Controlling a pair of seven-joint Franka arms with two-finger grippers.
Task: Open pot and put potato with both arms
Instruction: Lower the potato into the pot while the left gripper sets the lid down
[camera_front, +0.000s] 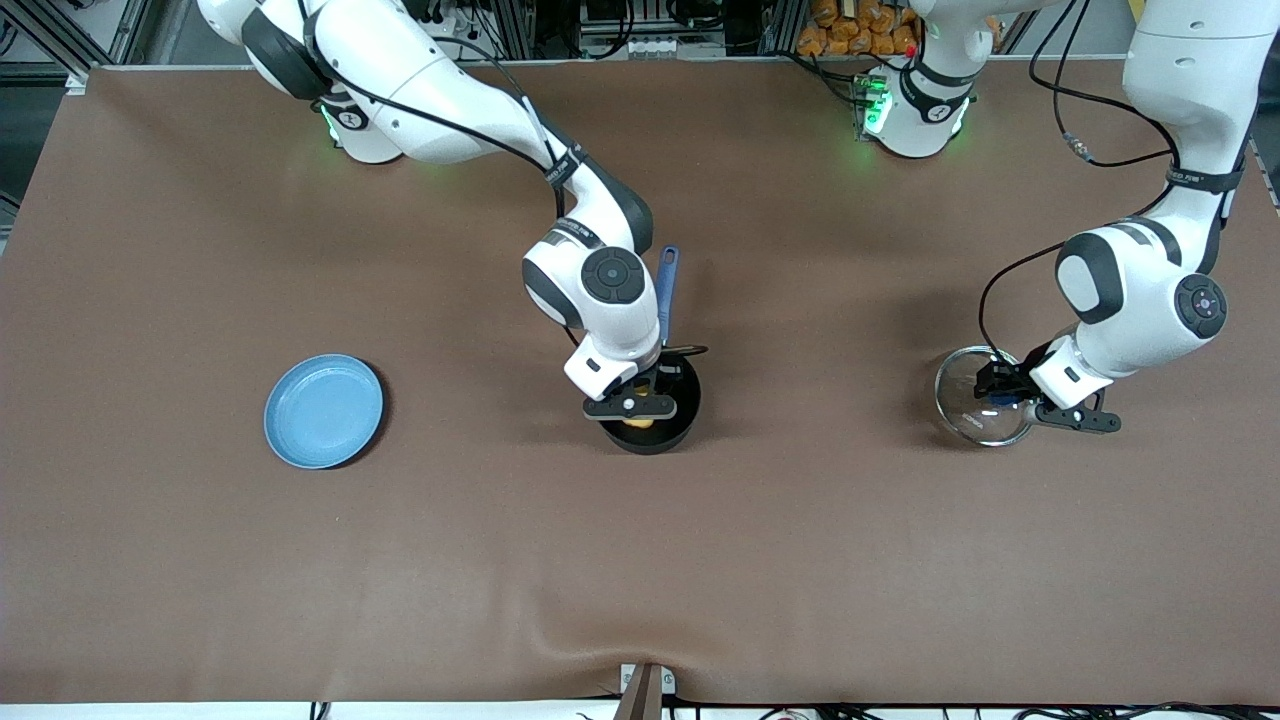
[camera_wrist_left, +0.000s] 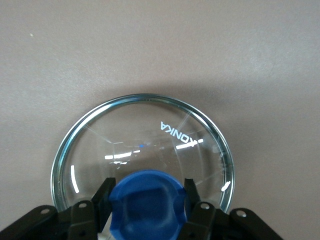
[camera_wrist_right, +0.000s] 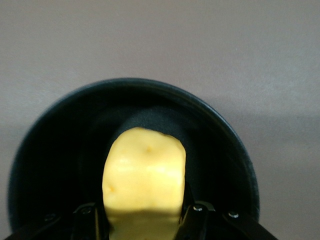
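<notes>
Pot (camera_front: 668, 425) — black, open, mid-table; its blue handle (camera_front: 667, 292) runs toward twelve o'clock on the front view's face, away from the front camera. The rim looks clear all round in the right wrist view.

Potato (camera_wrist_right: 144, 182) — yellow, pinched between the fingers of the right gripper (camera_front: 640, 412), hanging over the pot's mouth and, by the look of it, already down within the rim. Not yet let go.

Lid (camera_front: 975, 395) — glass, lying on the brown table (camera_front: 800, 550) at about three o'clock from the pot, well apart from it, toward the left arm's end.

Left gripper (camera_wrist_left: 148, 197) — closed around the lid's blue knob (camera_wrist_left: 147, 200), low at the table; this arm is about to let go.

Plate (camera_front: 323, 411) — light blue, at nine o'clock from the pot, toward the right arm's end; no part in this step.

Step in hand, as I judge it — setting the potato down inside. Done well, the right gripper goes lower before parting its fingers, so the potato settles on the pot's floor rather than dropping and rolling. Keep it centred; a nudge on the rim could shove the light pot. Lift straight up afterward, clear of the handle.
</notes>
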